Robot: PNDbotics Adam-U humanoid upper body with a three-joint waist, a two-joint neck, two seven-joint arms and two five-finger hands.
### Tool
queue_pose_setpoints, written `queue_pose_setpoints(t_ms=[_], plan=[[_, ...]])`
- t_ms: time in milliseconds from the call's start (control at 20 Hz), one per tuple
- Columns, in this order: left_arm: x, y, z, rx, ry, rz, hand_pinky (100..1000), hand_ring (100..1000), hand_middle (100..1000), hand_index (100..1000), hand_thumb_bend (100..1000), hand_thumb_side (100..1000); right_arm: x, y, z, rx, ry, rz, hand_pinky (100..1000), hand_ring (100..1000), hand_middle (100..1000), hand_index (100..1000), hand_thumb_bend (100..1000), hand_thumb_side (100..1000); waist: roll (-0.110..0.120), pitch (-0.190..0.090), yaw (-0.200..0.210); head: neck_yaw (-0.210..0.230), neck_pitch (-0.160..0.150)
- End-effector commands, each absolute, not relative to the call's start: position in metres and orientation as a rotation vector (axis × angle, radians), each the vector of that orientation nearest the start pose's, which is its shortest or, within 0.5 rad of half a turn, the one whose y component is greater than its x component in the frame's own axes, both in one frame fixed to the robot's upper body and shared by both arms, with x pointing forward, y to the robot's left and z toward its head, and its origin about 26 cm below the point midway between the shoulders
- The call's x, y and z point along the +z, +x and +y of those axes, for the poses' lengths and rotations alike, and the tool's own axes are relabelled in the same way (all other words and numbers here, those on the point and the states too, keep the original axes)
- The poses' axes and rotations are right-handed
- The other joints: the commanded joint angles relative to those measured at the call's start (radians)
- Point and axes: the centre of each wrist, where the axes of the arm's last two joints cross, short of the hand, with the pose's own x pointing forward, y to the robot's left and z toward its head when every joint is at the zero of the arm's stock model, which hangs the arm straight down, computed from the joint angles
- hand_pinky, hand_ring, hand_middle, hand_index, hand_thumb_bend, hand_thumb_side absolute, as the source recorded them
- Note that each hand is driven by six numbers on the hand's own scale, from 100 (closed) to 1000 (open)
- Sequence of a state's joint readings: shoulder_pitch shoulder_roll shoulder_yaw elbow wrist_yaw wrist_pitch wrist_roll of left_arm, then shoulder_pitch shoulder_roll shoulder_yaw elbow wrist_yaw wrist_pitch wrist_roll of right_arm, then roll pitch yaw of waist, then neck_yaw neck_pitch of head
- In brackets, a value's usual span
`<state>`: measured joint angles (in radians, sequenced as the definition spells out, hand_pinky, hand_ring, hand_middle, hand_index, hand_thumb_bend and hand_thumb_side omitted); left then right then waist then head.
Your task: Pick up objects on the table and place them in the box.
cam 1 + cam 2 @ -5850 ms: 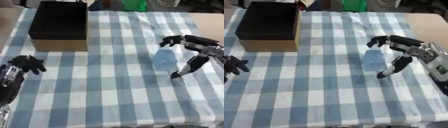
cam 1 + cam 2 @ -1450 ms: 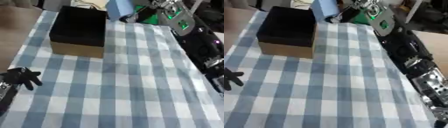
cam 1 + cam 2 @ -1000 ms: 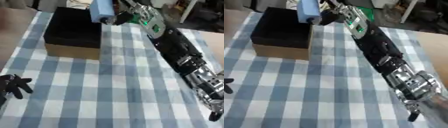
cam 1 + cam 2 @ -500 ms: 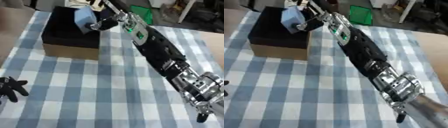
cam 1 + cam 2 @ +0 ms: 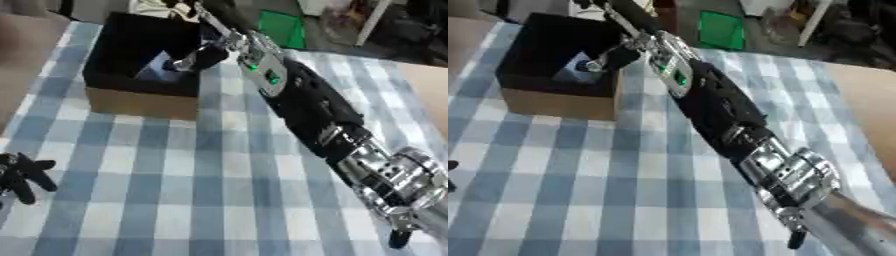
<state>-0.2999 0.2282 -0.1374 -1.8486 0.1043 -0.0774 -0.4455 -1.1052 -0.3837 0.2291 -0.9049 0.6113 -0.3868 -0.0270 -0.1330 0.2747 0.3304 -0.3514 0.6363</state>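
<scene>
Checked blue-and-white tablecloth (image 5: 175, 200) spread under the outstretched right arm, bare of other items. Beyond it, black-lined cardboard box (image 5: 140, 97), directly below the right hand (image 5: 203, 56), evidently reached across so the load lands inside. Pale blue object (image 5: 162, 67) down in the box beneath curled fingertips; pinched or just freed, impossible to say. Left hand (image 5: 22, 175) idle at the near left edge, fingers relaxed.

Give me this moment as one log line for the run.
right hand: reaching over box, pale blue object inside box by its fingers, grip unclear | left hand: idle at lower left, open | checked cloth
</scene>
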Motion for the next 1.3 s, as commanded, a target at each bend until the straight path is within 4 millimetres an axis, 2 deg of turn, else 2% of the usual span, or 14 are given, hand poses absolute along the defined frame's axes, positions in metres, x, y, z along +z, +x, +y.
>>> queue_pose_setpoints(t_ms=[50,200,250,400,750,1100,1300], plan=[[0.156,0.317,0.217,-0.804,-0.385,-2.092,864,544,492,432,182,880,0.266,0.486,-0.222,1.2,-0.751,-2.223,721,957,747,892,652,248,0.014,-0.024,-0.01,0.01,-0.007],[0.152,0.316,0.221,-0.783,-0.367,-2.087,864,544,492,432,180,881,0.271,0.474,-0.227,1.188,-0.659,-2.249,718,965,735,892,612,242,0.024,-0.032,-0.036,0.036,0.001],[0.151,0.316,0.223,-0.774,-0.358,-2.086,864,544,492,432,180,879,0.272,0.469,-0.229,1.18,-0.617,-2.253,716,973,732,895,571,245,0.029,-0.036,-0.048,0.044,0.005],[0.148,0.315,0.227,-0.742,-0.337,-2.085,864,544,492,431,181,877,0.281,0.448,-0.234,1.162,-0.484,-2.273,714,977,729,898,515,246,0.04,-0.043,-0.083,0.07,0.019],[0.139,0.313,0.239,-0.673,-0.264,-2.073,867,553,502,438,183,888,0.298,0.373,-0.243,1.071,-0.171,-2.363,701,979,712,903,376,212,0.065,-0.05,-0.175,0.131,0.068],[0.13,0.309,0.25,-0.62,-0.188,-2.058,870,559,511,467,182,904,0.28,0.316,-0.255,0.868,0.076,-2.399,694,988,709,912,267,217,0.089,-0.047,-0.252,0.183,0.1],[0.126,0.307,0.256,-0.597,-0.146,-2.054,871,561,514,501,180,914,0.256,0.304,-0.266,0.753,0.121,-2.383,693,999,713,915,224,259,0.106,-0.043,-0.291,0.221,0.117]])
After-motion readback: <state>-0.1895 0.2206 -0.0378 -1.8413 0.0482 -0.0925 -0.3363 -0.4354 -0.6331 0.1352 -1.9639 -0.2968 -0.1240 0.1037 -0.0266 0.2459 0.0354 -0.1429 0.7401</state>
